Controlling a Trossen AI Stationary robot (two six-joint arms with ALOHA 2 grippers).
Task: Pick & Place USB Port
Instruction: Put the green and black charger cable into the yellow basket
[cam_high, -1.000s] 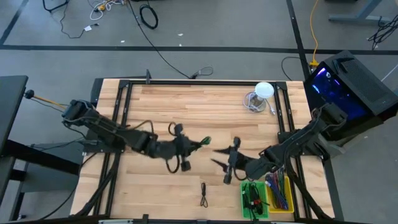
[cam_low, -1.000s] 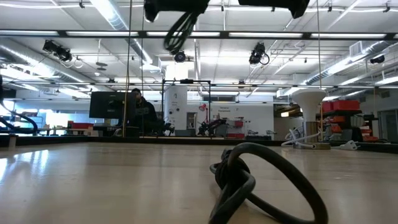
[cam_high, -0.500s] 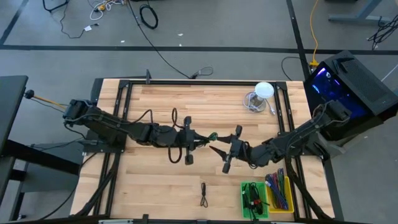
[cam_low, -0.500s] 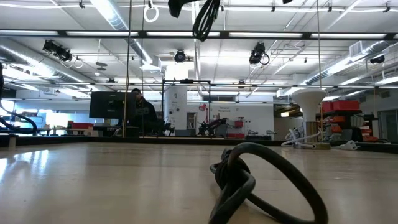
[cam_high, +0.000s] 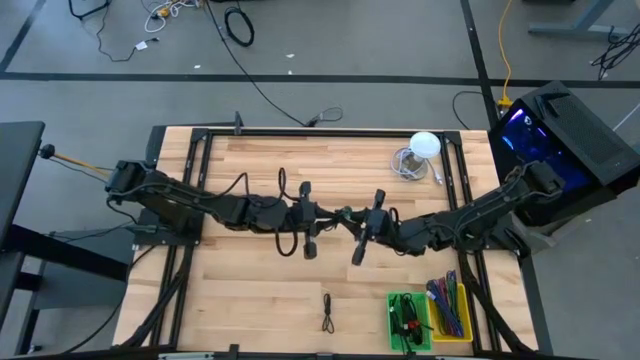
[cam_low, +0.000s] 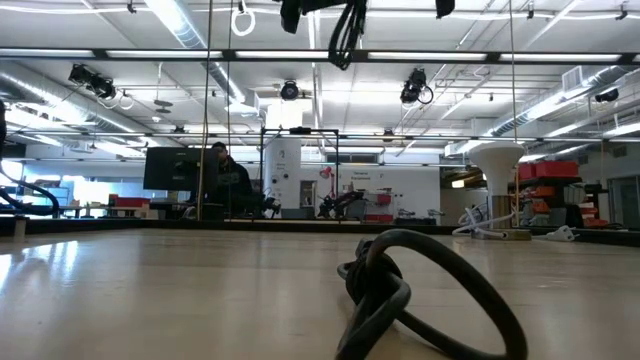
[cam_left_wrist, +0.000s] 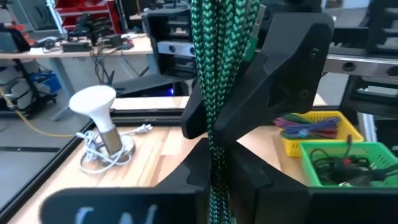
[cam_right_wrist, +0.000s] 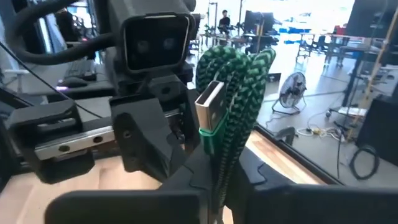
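Note:
A green braided USB cable (cam_high: 343, 213), bundled and bound with a green tie, hangs above the middle of the table between both grippers. Its silver plug (cam_right_wrist: 209, 99) shows in the right wrist view. My left gripper (cam_high: 332, 214) reaches in from the table's left and is shut on the bundle (cam_left_wrist: 217, 93). My right gripper (cam_high: 353, 218) reaches in from the right, facing it, and is shut on the same bundle (cam_right_wrist: 233, 81). In the low view both arms show only at the top edge. My left gripper pinches the cable bundle (cam_left_wrist: 216, 165) between its two fingers, coming level from the table's left. The strands run across the fingers. The bundle is lifted clear of the table. My right gripper pinches the bundle's strands (cam_right_wrist: 219, 171) between its two fingers, just past the green tie (cam_right_wrist: 208, 132) and the plug. It comes level from the table's right, across the strands. The bundle stays clear of the table.
A black cable (cam_high: 328, 312) lies coiled near the front edge, large in the low view (cam_low: 420, 290). A green bin (cam_high: 408, 320) and a yellow bin (cam_high: 450, 308) stand at the front right. A white lamp (cam_high: 423, 147) with its cord stands at the far right.
My left gripper has carried the green cable toward the table's right and a little farther back and up. My right gripper has come toward the far edge and up, met the bundle and shut on it; its fingers stood spread before.

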